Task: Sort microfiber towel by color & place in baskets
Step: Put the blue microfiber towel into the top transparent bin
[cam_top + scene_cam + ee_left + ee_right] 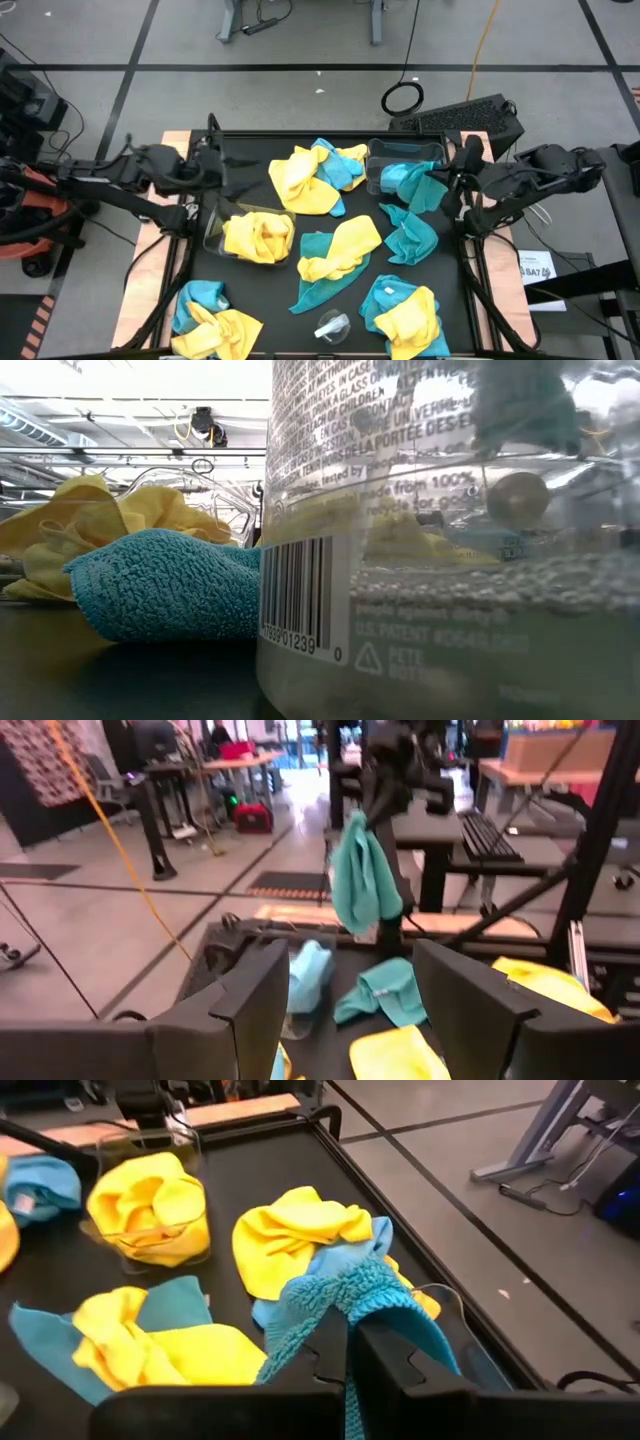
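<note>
Several yellow and teal towels lie in heaps on the black tray [250, 150]. The left clear basket [212, 235] holds yellow towels [258, 237]. The right clear basket [372, 160] holds a light-blue towel [398, 176]. My right gripper [450, 185] stands at that basket's right end and is shut on a teal towel [425, 190]. My left gripper [215, 175] is open near the tray's far left corner, above the left basket's far end, and touches nothing. In the left wrist view it [350, 980] faces the right arm across the tray. My right gripper [350, 1330] pinches the teal towel between its two fingers at a bunched upper part [345, 1295]; whether one layer or several, I cannot tell. The cloth drapes over the fingers. In the left wrist view the towel [365, 880] hangs slack below the gripper, its lower end [368, 925] off the tray.
Mixed yellow and teal heaps lie at the tray's far middle [315, 175], middle [335, 255], near left [210, 320] and near right [405, 315]. A small clear cup-like piece [332, 325] sits at the near edge and fills the low view [450, 560]. A keyboard [470, 115] lies beyond the right end.
</note>
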Motion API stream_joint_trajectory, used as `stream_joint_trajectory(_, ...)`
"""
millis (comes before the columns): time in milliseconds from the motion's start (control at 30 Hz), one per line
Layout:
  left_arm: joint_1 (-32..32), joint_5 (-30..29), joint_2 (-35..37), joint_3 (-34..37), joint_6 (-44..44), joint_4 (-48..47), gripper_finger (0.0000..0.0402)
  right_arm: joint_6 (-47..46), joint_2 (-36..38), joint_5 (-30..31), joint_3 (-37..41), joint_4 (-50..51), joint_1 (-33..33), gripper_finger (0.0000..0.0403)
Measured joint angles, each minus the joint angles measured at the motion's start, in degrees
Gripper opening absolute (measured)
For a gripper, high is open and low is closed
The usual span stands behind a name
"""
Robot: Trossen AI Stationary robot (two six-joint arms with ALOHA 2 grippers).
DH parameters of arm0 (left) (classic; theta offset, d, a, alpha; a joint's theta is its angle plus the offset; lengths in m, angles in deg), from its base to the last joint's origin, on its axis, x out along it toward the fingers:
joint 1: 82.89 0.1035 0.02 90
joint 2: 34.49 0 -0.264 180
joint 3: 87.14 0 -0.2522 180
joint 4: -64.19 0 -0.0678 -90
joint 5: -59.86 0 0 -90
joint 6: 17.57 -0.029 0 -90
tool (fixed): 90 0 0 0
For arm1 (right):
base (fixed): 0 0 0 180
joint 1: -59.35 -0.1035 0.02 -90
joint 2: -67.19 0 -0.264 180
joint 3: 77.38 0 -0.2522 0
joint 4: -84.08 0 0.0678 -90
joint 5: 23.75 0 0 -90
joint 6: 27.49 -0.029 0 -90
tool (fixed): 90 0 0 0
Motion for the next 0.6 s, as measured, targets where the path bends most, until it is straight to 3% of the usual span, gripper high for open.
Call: stream_joint_trajectory(600, 0.02, -0.71, 5.91, 0.00, -1.35, -0.14, 0.0221, 10.06, -4.24, -5.82, 0.04, 1.62, 7.10, 0.0000)
